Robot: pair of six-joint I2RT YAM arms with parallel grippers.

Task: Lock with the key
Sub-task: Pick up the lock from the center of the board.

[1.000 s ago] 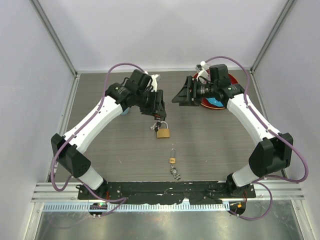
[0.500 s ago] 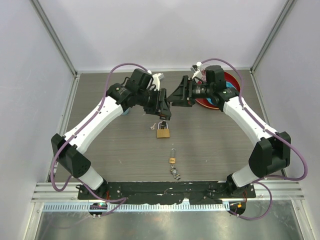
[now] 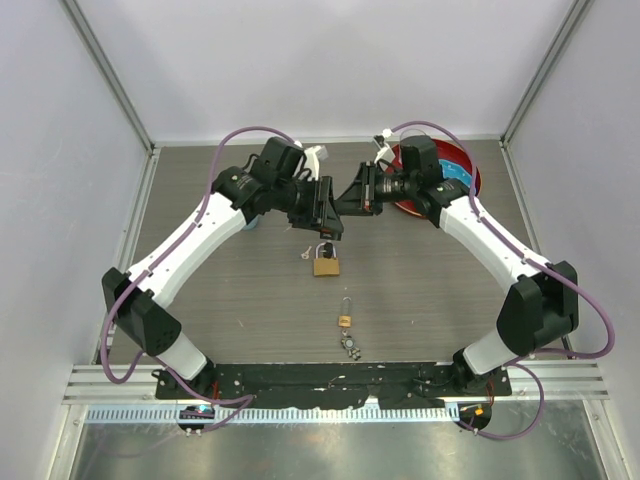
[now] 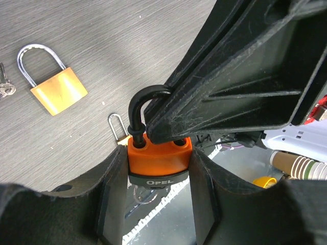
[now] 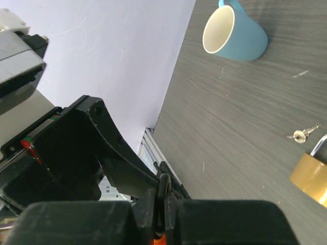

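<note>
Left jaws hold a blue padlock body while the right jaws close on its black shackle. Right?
The padlock in the jaws of the left gripper is orange, not blue, as the left wrist view shows; the right gripper does clamp its black shackle.

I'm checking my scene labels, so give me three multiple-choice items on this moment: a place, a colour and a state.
1. Where is the big brass padlock?
A on the table
B in the cup
C on a plate

2. What colour is the cup?
A red
B blue
C white

3. The right fingers are:
A wide open
B out of view
C shut on the black shackle

Key: 1 A, it lies flat on the wood. 2 B, the right wrist view shows it blue. 3 C, they pinch the shackle between them.
</note>
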